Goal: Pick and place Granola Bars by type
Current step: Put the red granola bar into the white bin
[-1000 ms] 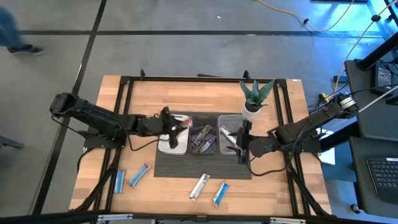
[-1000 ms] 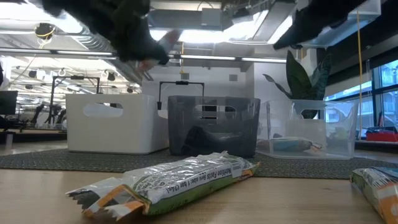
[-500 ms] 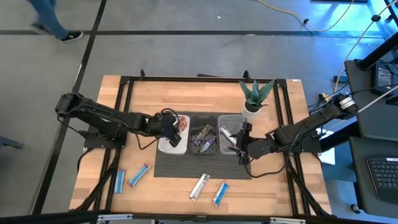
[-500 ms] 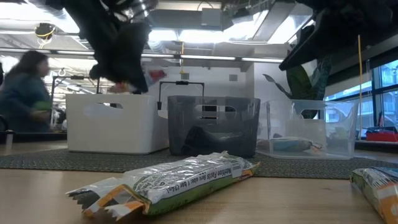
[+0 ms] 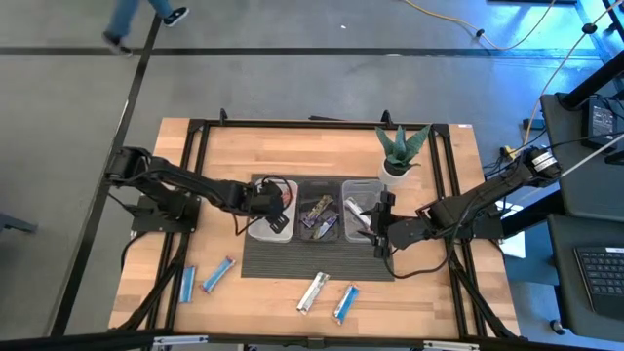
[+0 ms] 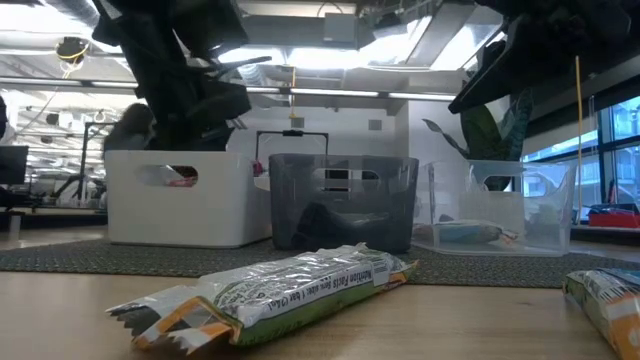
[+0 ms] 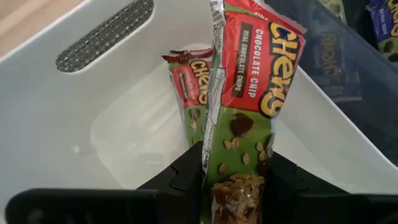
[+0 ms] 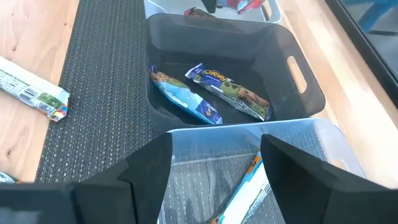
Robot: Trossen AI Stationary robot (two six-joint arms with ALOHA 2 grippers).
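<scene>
My left gripper (image 5: 269, 203) is over the white tray (image 5: 255, 230), shut on a red-and-green wrapped bar (image 7: 252, 87). A second red-and-green bar (image 7: 191, 90) lies flat on the white tray's floor. My right gripper (image 8: 214, 155) is open and empty above the clear tray (image 8: 186, 168), which holds one bar (image 8: 245, 190). The black tray (image 8: 298, 102) holds two blue-and-dark wrapped bars (image 8: 186, 96). Two blue bars (image 5: 187, 284) lie on the table at the near left. A silver bar (image 5: 312, 292) and a blue one (image 5: 344, 302) lie at the near middle. My left gripper pinches the red-and-green bar by one end (image 7: 239, 163) between its two fingers, across the bar's width. The fingers (image 7: 183, 180) come from above, slanting down into the white tray. The bar sticks out beyond the fingers, lengthwise, over the tray's floor. I cannot tell whether its far end touches the tray.
The three trays stand side by side on a dark mat (image 5: 292, 261). A potted plant (image 5: 400, 151) stands behind the clear tray. A person walks on the floor beyond the table (image 5: 136, 19). Bare wood lies along the table's far side and near corners.
My left gripper has come down with the red-and-green bar, from above the white tray's rim into the tray; in the low view the bar now shows through the tray's handle slot. My right gripper has come down a little, still above the clear tray.
</scene>
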